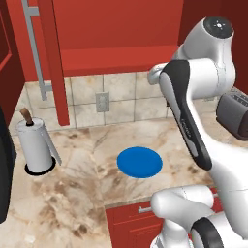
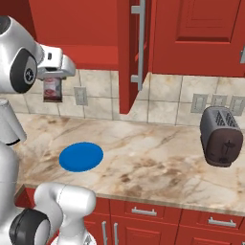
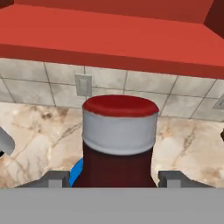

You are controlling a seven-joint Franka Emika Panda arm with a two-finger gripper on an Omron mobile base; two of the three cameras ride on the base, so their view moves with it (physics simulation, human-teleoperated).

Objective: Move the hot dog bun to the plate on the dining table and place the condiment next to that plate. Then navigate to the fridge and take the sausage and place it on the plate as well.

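1. Jaws clamp the condiment bottle (image 3: 119, 144), carried high above the blue plate (image 2: 81, 156).
2. Grip sits low on the bottle: it may tip when swung.
3. Beyond the plate, the open cabinet door (image 2: 125, 52) risks a knock.

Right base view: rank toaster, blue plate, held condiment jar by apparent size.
1. Toaster and blue plate: the toaster is clearly larger in apparent area; the plate lies flat and foreshortened, so I rank it second.
2. Condiment jar: clearly smallest, held in the gripper above the counter, partly hidden by the hand.
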